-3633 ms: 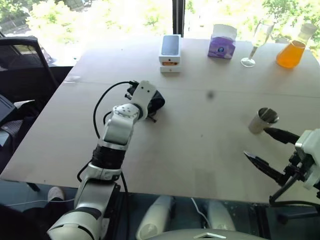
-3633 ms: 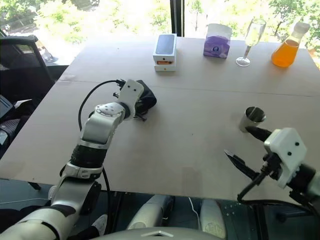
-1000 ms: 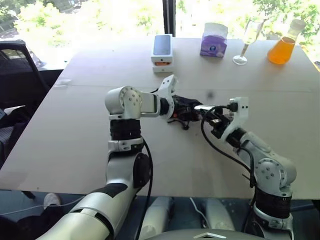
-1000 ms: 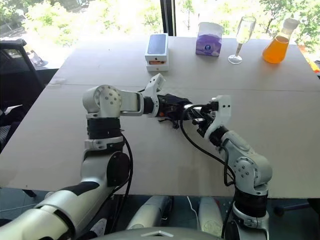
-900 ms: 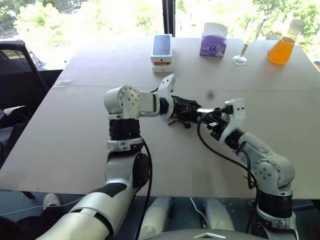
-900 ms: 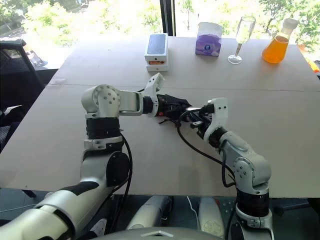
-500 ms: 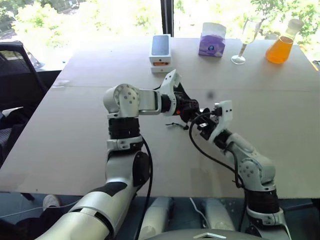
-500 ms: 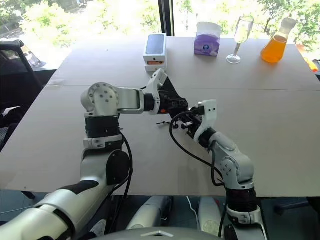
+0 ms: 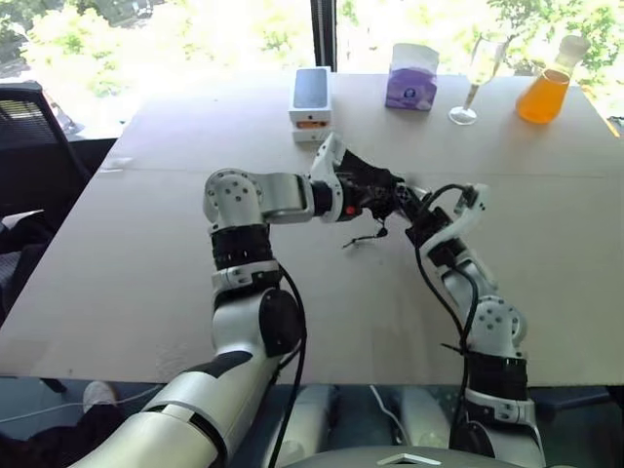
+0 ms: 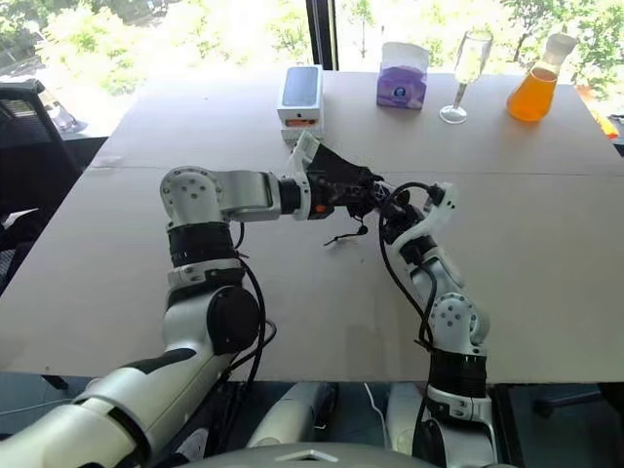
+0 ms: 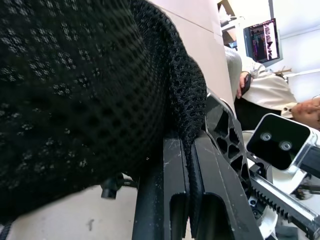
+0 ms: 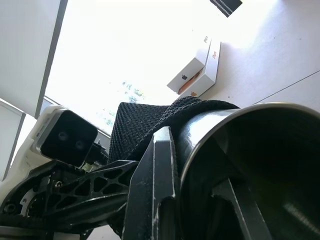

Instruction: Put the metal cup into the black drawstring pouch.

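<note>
**Both grippers meeting at the pouch mouth above the table's middle**

The left gripper [image 10: 366, 198] is pinching the black drawstring pouch [image 10: 336, 178] between fully closed fingers; in the left wrist view the fabric edge is running down between the two black fingers [image 11: 172, 200], which are pressing it from both sides. The right gripper [image 10: 387, 210] is clamping the wall of the metal cup [image 12: 250, 165]: one finger [image 12: 156, 185] is lying against the cup's outer side while the other is reaching inside the rim, the jaws standing nearly closed on the thin steel.

The pouch is showing as a soft, matte black bag of coarse open-weave mesh, bunched at the left gripper and hanging clear of the table [image 10: 546, 263], above its middle and toward the far edge. A thin black cord [image 10: 346, 234] is dangling from it down to the tabletop. The cup is appearing as a plain grey steel tumbler with a smooth rim and a dark interior; its side is lying against the pouch fabric, and whether its base is already inside the mouth cannot be told.

Along the far edge of the table are standing a white box [image 10: 300, 97] bearing a phone picture, with an apple logo visible on its side in the right wrist view, a purple tissue box [image 10: 402, 76] whose label is too small to read, a clear stemmed glass [image 10: 465, 68] and a flask of orange liquid [image 10: 534, 90] near the far right corner.
</note>
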Tool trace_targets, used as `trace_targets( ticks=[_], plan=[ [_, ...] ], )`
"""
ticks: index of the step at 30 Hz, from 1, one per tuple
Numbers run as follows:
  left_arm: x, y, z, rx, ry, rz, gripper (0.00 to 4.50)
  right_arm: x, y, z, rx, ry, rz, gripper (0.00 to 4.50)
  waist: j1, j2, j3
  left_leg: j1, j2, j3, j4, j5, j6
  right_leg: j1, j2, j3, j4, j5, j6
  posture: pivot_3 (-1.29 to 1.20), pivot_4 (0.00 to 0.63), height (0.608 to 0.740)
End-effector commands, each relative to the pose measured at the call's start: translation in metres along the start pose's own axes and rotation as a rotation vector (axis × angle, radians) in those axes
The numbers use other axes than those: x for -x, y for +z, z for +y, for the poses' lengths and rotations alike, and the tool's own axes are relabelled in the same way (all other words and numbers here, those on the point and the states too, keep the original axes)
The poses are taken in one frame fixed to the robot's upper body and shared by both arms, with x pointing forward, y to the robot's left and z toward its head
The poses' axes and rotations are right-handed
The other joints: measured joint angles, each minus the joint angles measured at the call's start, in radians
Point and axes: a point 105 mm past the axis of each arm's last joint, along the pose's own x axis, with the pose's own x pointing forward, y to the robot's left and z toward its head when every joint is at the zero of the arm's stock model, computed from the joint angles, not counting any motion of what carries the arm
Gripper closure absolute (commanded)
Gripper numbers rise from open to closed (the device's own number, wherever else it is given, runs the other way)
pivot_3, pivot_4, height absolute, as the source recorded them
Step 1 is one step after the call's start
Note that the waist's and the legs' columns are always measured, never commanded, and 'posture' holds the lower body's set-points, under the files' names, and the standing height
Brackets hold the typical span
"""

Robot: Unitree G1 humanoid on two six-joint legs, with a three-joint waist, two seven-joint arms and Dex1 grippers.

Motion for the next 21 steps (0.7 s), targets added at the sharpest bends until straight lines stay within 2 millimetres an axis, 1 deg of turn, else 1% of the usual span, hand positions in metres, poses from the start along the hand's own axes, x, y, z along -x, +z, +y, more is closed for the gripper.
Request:
trace_targets(
  ticks=[1,4,8,10,13,16,19,21],
  plan=[
    [0.003,0.003,-0.014,-0.006,-0.07,-0.032,4.5,-0.003,-0.012,0.022,0.113,0.09,0.047,4.46,0.0,0.0,0.0,0.0,0.0,0.0,0.0,0.0,0.0,0.0,0.0,0.0,0.0,0.0,0.0,0.0,0.15,0.74],
    [0.006,0.004,-0.018,-0.035,-0.076,-0.039,4.5,-0.004,-0.027,0.025,0.268,0.127,0.14,4.46,0.0,0.0,0.0,0.0,0.0,0.001,0.0,0.0,0.0,-0.001,0.0,0.001,0.0,0.0,0.0,0.0,0.15,0.74],
    [0.009,0.005,-0.03,-0.083,-0.128,-0.039,4.5,-0.004,-0.036,0.02,0.384,0.14,0.191,4.46,0.001,0.0,0.0,0.0,0.0,0.001,0.0,0.0,0.0,-0.001,0.001,0.001,0.0,0.0,0.0,0.0,0.15,0.74],
    [0.012,0.006,-0.037,-0.095,-0.17,-0.04,4.5,-0.002,-0.039,0.024,0.435,0.206,0.178,4.46,0.002,0.0,0.0,0.0,0.0,0.001,0.0,0.0,0.0,-0.001,0.001,0.001,0.0,0.0,0.0,0.0,0.15,0.74],
    [0.015,0.008,-0.039,-0.098,-0.187,-0.04,4.5,-0.001,-0.045,0.027,0.516,0.255,0.192,4.46,0.001,0.0,0.0,0.0,0.0,0.002,0.0,0.0,0.0,-0.001,0.001,0.001,0.0,0.0,0.0,0.0,0.15,0.74],
    [0.016,0.008,-0.041,-0.098,-0.202,-0.04,4.5,0.001,-0.049,0.034,0.588,0.34,0.18,4.46,0.001,0.0,0.0,0.0,0.0,0.002,0.0,0.0,0.0,-0.001,0.001,0.001,0.0,0.0,0.0,0.0,0.15,0.74],
    [0.019,0.011,-0.046,-0.108,-0.227,-0.04,4.5,0.005,-0.061,0.035,0.714,0.416,0.236,4.46,0.001,0.0,0.0,0.0,0.0,0.002,0.0,0.0,0.0,-0.001,0.001,0.001,0.0,0.0,0.0,0.0,0.15,0.74],
    [0.021,0.013,-0.047,-0.112,-0.232,-0.035,4.5,0.007,-0.064,0.034,0.757,0.452,0.254,4.46,0.001,0.0,0.0,0.0,0.0,0.001,0.0,0.0,0.0,-0.001,0.001,0.001,0.0,0.0,0.0,0.0,0.15,0.74]
  ],
)
